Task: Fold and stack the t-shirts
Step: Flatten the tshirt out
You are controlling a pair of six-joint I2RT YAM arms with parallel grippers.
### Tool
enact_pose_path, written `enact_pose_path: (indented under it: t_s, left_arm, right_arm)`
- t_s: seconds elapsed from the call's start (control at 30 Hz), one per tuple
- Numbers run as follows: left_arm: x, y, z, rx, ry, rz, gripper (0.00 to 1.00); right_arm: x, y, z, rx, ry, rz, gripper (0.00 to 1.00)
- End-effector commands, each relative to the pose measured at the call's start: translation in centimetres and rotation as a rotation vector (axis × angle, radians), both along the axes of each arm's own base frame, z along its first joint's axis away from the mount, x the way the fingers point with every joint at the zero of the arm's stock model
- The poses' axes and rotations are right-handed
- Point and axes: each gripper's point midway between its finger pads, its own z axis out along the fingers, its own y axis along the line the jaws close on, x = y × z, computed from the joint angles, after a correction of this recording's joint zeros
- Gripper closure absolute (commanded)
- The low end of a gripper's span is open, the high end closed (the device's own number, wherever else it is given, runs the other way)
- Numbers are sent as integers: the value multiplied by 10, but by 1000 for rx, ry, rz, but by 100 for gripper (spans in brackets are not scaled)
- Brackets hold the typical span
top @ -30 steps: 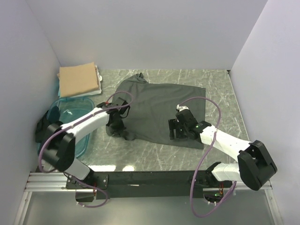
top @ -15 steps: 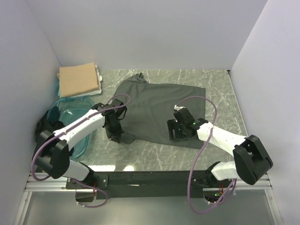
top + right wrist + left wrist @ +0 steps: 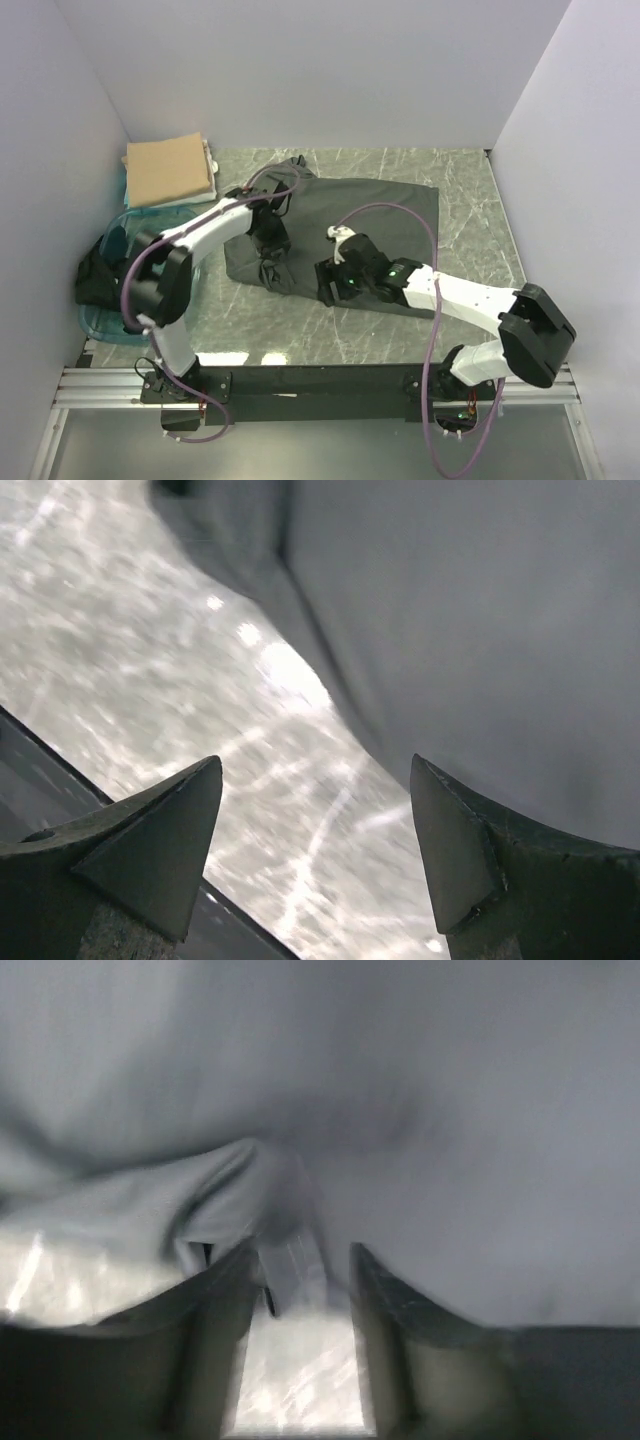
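Note:
A dark charcoal-grey t-shirt (image 3: pixel 330 200) lies on the marble table, its left side folded over onto itself. My left gripper (image 3: pixel 272 245) is moving above that folded part. In the left wrist view its jaws (image 3: pixel 300 1255) stand apart, with a crease of grey cloth (image 3: pixel 450 1110) at the tips and bare table between the fingers. My right gripper (image 3: pixel 333 283) is low at the shirt's near hem, wide open. In the right wrist view it (image 3: pixel 315 765) has marble between its fingers and the shirt's edge (image 3: pixel 480 610) beside the right finger. A folded tan t-shirt (image 3: pixel 168 170) lies at the back left.
A translucent teal tub (image 3: pixel 100 325) stands at the left edge with a dark bundle of cloth (image 3: pixel 95 275) in it. White walls close in the back and both sides. Purple cables loop over both arms. The black base rail runs along the near edge.
My left gripper carried the shirt's left side inward and back, making a fold, then its jaws parted. My right gripper slid left along the near hem, staying open.

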Motion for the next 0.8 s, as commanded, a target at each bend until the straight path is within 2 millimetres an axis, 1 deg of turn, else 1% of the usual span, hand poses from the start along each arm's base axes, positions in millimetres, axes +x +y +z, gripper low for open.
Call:
enact_pose_path:
  t_s: [0.0,0.03,0.07,0.1,0.13,0.17,0.2,0.23,0.27,0.3,0.33,0.37,0.4,0.43,0.47,0.5,0.53,0.57,0.63,0.67,0.73,0.77]
  left_arm:
    - [57,0,12,9,-130,68,41]
    - [65,4,11,12,-136,77,35]
    - [69,4,14,10,-151,84,29]
    - [73,7,20,16,-169,99,14]
    - [75,8,31,7,-199,103,10]
    - [74,9,36,6,-215,110,10]
    - [71,14,35,16,-225,116,5]
    - [68,17,46,12,-251,120,3]
    - [64,24,46,25,-253,137,1]
    - [54,34,37,58,-230,159,1]
    - [49,45,42,63,-241,190,1]
    - [37,55,31,87,-208,215,1]
    - [31,62,28,89,-205,243,1]
    - [30,71,36,71,-231,275,1]
    - [18,80,23,79,-208,291,1]
    - [15,83,22,68,-211,303,1]
    - [15,92,26,53,-229,336,1]
    - [7,97,16,56,-207,345,1]
    - [5,102,16,35,-212,355,1]
    - [4,100,13,20,-207,347,1]
    - [3,102,12,19,-204,351,1]
    - [2,102,11,19,-201,348,1]
  right_arm:
    - [15,33,27,71,-75,-23,18]
    - [13,36,28,65,-75,-9,18]
    - [17,38,30,51,-93,-24,18]
    - [15,41,31,39,-104,-17,18]
    - [16,42,31,27,-117,-20,18]
    - [18,48,33,30,-131,-11,18]
    - [15,55,34,34,-137,9,18]
    - [12,61,35,41,-138,33,18]
    - [14,71,37,49,-152,52,18]
    - [13,77,37,55,-153,66,19]
    - [10,87,39,70,-151,92,19]
    - [12,98,36,68,-145,105,20]
    - [12,105,34,71,-139,118,24]
    - [10,113,31,67,-132,140,26]
    - [13,124,26,57,-125,154,27]
    - [14,130,25,52,-122,162,28]
    - [15,135,23,46,-123,172,29]
    - [21,142,19,29,-127,173,33]
    - [30,147,15,12,-139,150,35]
    - [34,150,9,-14,-131,138,39]
    - [42,148,5,-51,-138,107,43]
    - [45,150,0,-64,-133,99,49]
